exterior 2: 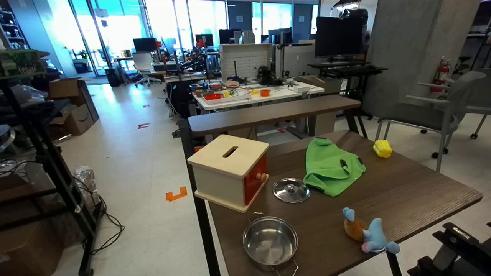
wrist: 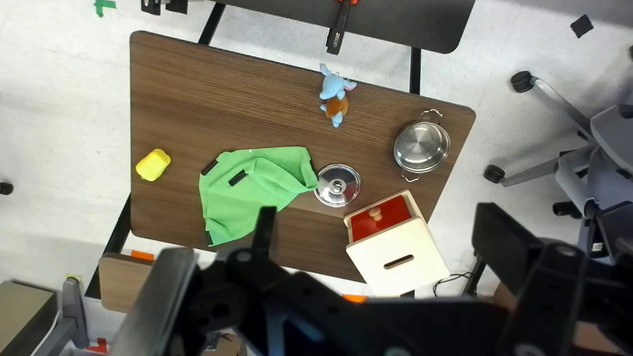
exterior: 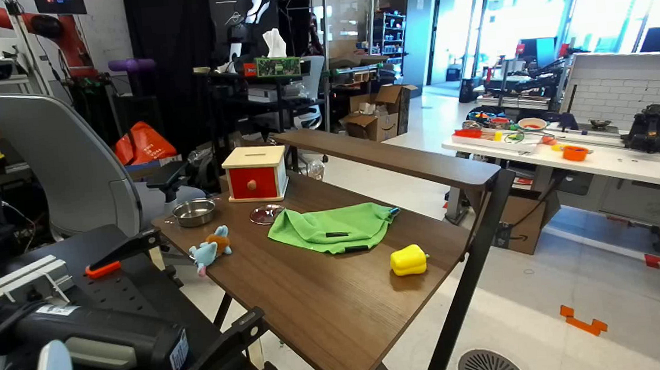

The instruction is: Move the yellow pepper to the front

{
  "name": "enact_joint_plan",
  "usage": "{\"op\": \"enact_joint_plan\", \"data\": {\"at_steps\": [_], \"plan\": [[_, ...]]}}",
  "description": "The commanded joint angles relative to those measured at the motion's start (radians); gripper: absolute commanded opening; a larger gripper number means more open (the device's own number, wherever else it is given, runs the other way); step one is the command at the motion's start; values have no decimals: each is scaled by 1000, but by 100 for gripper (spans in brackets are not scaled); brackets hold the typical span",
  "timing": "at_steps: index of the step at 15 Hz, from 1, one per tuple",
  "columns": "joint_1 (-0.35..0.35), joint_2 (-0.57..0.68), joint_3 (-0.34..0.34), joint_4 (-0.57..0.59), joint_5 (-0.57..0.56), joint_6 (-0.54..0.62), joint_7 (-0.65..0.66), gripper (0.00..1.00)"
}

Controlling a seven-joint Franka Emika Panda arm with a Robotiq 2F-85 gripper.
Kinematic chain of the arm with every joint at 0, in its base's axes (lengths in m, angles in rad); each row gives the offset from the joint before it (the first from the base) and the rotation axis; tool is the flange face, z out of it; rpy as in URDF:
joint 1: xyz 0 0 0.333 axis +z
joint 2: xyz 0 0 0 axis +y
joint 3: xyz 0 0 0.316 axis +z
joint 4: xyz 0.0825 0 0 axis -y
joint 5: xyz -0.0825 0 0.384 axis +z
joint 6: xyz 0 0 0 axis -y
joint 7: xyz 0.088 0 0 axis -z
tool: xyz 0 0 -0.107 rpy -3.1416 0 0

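The yellow pepper (exterior: 409, 260) lies on the brown table (exterior: 326, 301), near a short end and apart from the green cloth. It also shows in an exterior view (exterior 2: 383, 148) and at the left of the table in the wrist view (wrist: 153, 164). My gripper (wrist: 379, 212) shows only in the wrist view. Its two black fingers are wide apart with nothing between them, high above the table. The pepper is far to the left of the fingers in that view. The gripper is out of sight in both exterior views.
A green cloth (wrist: 257, 190) lies mid-table. Beside it are a metal lid (wrist: 338, 185), a steel pot (wrist: 422, 147), a red-and-tan box (wrist: 395, 257) and a blue plush toy (wrist: 334, 94). A raised wooden shelf (exterior: 386, 152) runs along one long edge.
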Motion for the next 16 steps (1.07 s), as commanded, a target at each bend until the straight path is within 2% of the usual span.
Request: {"op": "enact_joint_plan", "data": {"at_steps": [1, 4, 8, 11, 16], "plan": [[8, 2, -6, 3, -5, -3, 4, 100], [-1, -1, -8, -2, -6, 29, 16, 100], [-54, 62, -57, -3, -23, 232, 11, 100], [-104, 175, -115, 11, -28, 378, -8, 100], [-179, 436, -198, -15, -33, 662, -26, 100]]}}
